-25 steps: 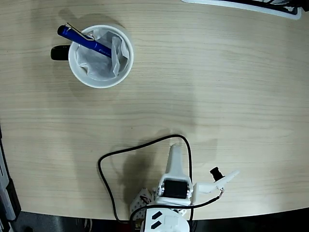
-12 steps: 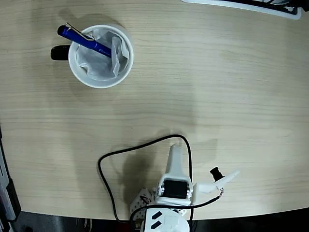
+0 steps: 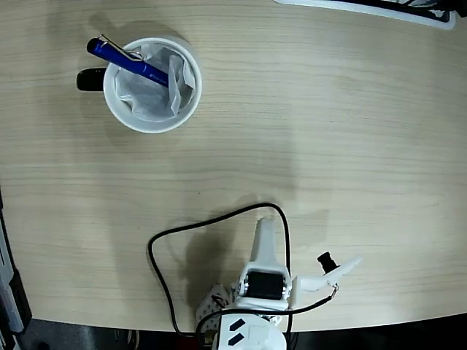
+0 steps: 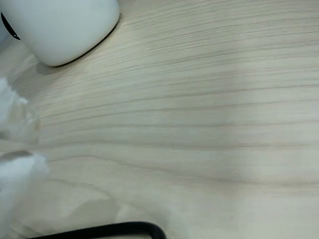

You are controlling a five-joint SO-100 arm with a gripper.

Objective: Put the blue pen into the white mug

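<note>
Comparing the fixed view with the two earlier pictures, nothing appears to have shifted: arm, cable, mug and pen lie where they lay a second ago. The white mug stands at the upper left of the wooden table, its black handle pointing left. Crumpled white tissue lines its inside. The blue pen stands tilted in the mug, its lower end down among the tissue and its capped end leaning out over the upper-left rim above the handle. It is slim, glossy and bright blue, with a silver wire clip along its upper side. A faint pale mark shows on the barrel, too small to read. The white arm sits folded at the bottom edge, well apart from the mug, with a black cable looping to its left. The gripper points up the picture; whether its fingers are parted or together I cannot tell from here. A white-edged object crosses the top right corner.

The wrist view shows the mug's plain white side at top left, no writing on it, and bare wood grain across the rest. A blurred white part at the left edge does not reveal the fingers' state. The cable runs along the bottom.
</note>
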